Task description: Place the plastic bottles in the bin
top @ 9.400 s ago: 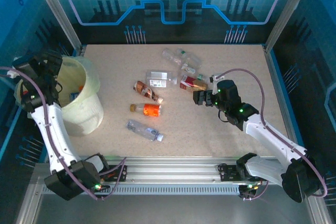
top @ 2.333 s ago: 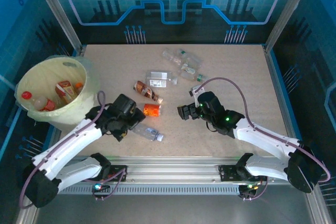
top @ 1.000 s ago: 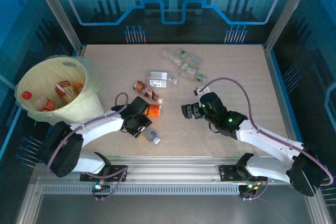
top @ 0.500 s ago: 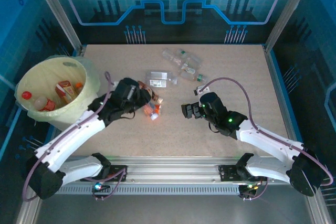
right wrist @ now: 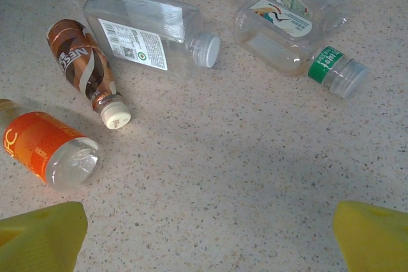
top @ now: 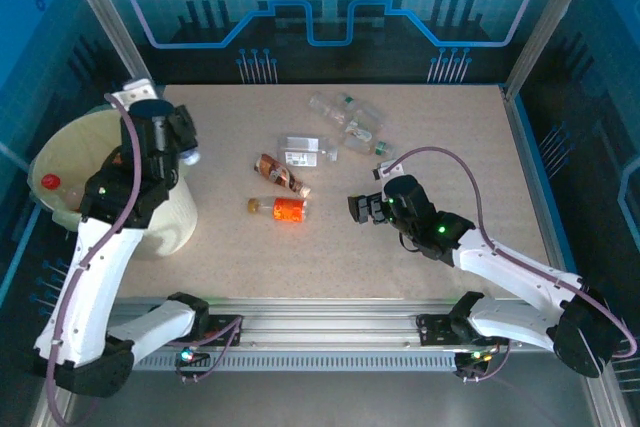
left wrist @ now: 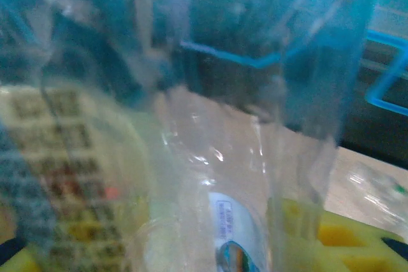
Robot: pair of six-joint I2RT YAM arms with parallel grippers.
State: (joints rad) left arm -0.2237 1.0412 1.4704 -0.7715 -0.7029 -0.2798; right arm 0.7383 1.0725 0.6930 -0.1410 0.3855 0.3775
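My left gripper [top: 178, 143] is up at the right rim of the pale yellow bin [top: 165, 212], opening around a clear plastic bottle [top: 189, 156]. In the left wrist view that clear bottle [left wrist: 242, 176] is blurred and very close, with a blue-and-white label. A red-capped bottle [top: 50, 182] lies inside the bin. On the table lie an orange-labelled bottle [top: 285, 209], a brown bottle [top: 278, 173], a clear square bottle [top: 305, 150] and a clear green-capped bottle [right wrist: 287, 30]. My right gripper [top: 362, 209] hovers open just right of them, its yellow fingertips [right wrist: 38, 237] wide apart over bare table.
More clear bottles [top: 345, 112] lie in a cluster at the back middle of the table. A metal frame and blue panels wall the table on three sides. The bin stands at the left edge.
My left arm has lifted the clear bottle from the table's middle and swung it left and up to the bin. The right arm has shifted a little and stayed open.
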